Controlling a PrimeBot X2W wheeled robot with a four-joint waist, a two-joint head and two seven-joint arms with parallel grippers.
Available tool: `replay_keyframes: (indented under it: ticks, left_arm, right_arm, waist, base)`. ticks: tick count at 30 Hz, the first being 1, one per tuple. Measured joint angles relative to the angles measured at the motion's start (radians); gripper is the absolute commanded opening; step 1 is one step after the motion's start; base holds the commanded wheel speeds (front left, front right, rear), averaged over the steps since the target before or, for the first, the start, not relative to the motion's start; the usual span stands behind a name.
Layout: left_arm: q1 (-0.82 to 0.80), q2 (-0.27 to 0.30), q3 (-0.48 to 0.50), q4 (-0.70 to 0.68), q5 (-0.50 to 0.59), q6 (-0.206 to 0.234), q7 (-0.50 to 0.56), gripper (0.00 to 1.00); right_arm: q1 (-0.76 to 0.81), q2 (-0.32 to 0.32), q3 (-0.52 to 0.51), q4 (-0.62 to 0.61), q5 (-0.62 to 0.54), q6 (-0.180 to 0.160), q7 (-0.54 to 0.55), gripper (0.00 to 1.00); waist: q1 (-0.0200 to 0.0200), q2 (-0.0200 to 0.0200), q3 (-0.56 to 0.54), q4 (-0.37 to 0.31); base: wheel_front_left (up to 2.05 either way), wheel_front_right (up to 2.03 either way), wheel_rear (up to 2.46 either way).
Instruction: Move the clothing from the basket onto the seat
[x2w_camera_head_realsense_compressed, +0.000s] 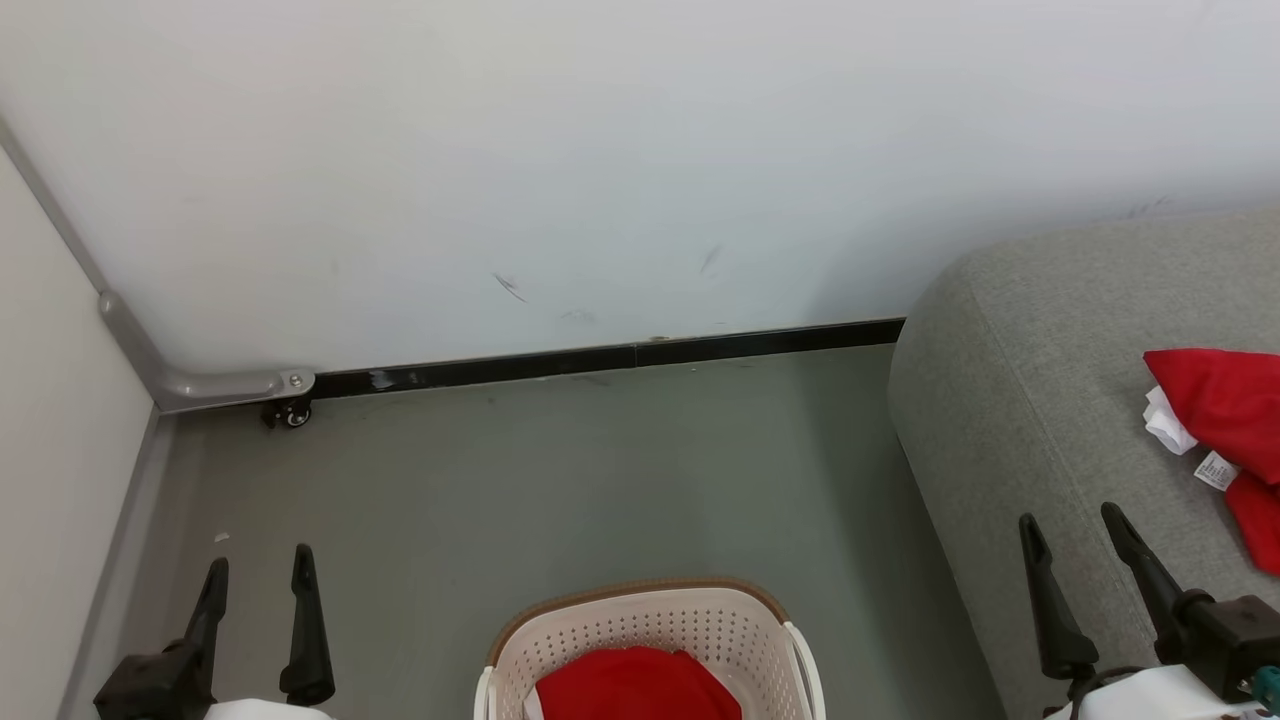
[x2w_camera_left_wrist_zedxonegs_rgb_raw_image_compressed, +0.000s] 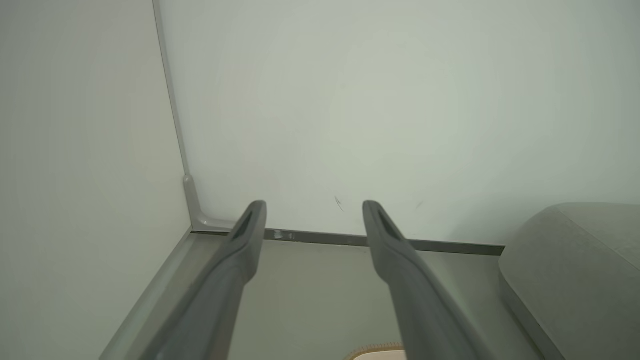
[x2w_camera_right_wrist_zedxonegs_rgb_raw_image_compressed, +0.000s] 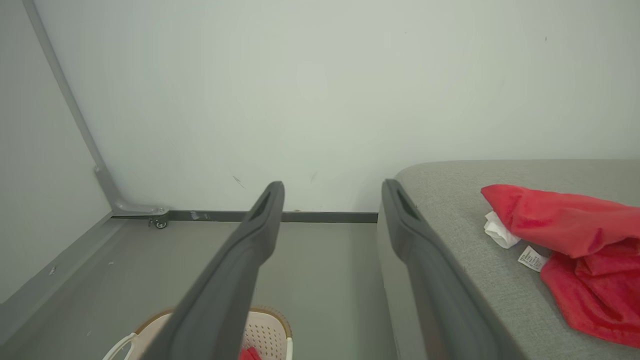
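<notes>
1. Now, yr left gripper (x2w_camera_head_realsense_compressed: 260, 558) lower left & right gripper (x2w_camera_head_realsense_compressed: 1070, 515) lower right: both wide open, empty.
2. Clothing (x2w_camera_head_realsense_compressed: 635, 685) in basket (x2w_camera_head_realsense_compressed: 650, 612), bottom centre; more on seat (x2w_camera_head_realsense_compressed: 1030, 420), right edge.
3. Prob soft, light, floppy: pinch a top fold.

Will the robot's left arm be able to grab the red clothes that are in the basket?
Probably yes. The left gripper is open and holds nothing, the basket has no lid, and the red clothes lie uncovered inside, with just floor between them.
</notes>
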Motion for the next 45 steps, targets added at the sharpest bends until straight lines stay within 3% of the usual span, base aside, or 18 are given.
replay_keyframes:
  ticks: [24,45]
  left_arm:
    - [0.023,-0.012,-0.038,-0.023,0.038,-0.022,0.000,1.00]
    - [-0.124,-0.032,-0.203,0.093,0.100,-0.128,0.050,1.00]
  right_arm:
    - [0.001,0.001,0.017,-0.038,0.004,0.000,0.013,1.00]
    - [-0.010,0.001,-0.004,-0.112,-0.005,0.000,0.014,1.00]
  waist:
    - [0.0000,0.0000,0.032,-0.003]
    - [0.0000,0.0000,0.138,-0.032]
  base:
    - [0.00,0.00,0.00]
    - [0.00,0.00,0.00]
